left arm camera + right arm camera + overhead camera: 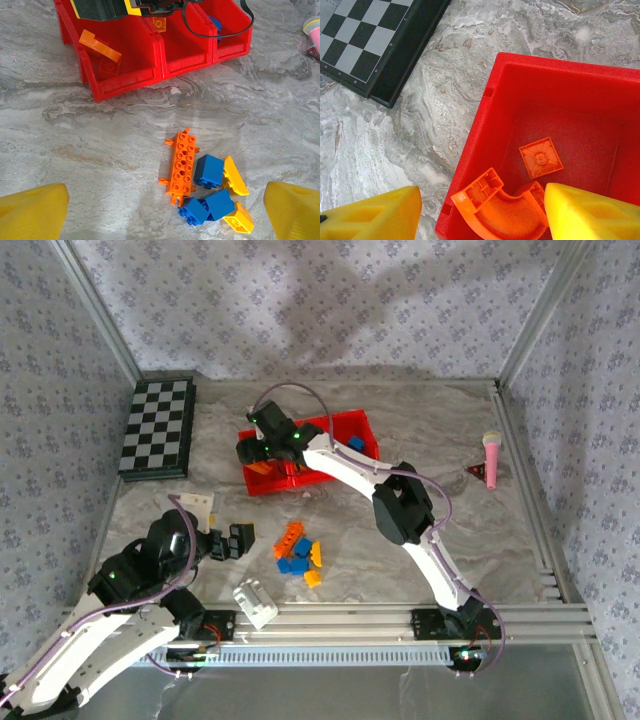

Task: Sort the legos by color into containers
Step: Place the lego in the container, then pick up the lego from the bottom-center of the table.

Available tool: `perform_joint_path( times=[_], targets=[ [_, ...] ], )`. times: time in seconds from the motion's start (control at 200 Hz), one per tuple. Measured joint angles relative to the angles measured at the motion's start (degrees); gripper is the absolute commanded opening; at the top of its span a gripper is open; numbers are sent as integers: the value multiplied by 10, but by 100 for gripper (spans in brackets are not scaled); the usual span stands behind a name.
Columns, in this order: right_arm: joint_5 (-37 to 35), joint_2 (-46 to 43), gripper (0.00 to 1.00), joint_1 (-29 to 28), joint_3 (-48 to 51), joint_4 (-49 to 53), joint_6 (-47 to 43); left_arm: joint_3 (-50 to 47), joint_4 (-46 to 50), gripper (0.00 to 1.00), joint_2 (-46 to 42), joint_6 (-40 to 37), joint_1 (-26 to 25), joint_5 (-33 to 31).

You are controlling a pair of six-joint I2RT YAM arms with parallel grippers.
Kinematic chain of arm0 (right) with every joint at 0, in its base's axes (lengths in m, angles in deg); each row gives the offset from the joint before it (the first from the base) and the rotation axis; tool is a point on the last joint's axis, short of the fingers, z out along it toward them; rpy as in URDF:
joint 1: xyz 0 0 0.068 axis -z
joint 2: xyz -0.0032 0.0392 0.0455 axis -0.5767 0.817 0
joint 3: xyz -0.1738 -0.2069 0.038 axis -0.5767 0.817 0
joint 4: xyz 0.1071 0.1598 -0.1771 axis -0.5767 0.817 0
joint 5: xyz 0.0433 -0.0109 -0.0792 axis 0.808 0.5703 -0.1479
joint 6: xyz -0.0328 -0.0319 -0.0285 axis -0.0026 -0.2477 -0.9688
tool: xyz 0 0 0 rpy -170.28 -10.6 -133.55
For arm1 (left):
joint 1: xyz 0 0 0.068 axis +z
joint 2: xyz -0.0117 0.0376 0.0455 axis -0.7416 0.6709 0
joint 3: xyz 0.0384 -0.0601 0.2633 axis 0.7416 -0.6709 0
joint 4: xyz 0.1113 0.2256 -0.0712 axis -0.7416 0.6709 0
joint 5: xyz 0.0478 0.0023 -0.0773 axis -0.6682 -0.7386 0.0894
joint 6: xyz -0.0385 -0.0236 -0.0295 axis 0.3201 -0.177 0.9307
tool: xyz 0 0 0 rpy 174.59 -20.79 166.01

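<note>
A loose pile of legos lies on the table: a long orange plate, blue bricks and yellow pieces; the pile also shows from above. My left gripper hovers open just left of and above the pile, nothing between its fingers. The red bins stand in a row behind. My right gripper is open over the left bin, straddling its wall. An orange arch and an orange square tile lie inside. A blue lego sits in the right bin.
A checkered board lies at the back left, close to the left bin. A white blocky object sits near the front edge by the left arm. A pink microphone and a small dark red piece lie at the right.
</note>
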Motion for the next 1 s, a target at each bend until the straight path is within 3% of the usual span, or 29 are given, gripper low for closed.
perform_joint_path(
  times=[0.345,0.75,0.999],
  targets=[
    [-12,-48,65,-9,26,34,9,0,0,100,0,0,0,0],
    [-51,-299,64,-41,312,22,46,0,0,100,0,0,0,-5],
    [-47,-336,62,-62,377,8,65,0,0,100,0,0,0,-9]
  ],
)
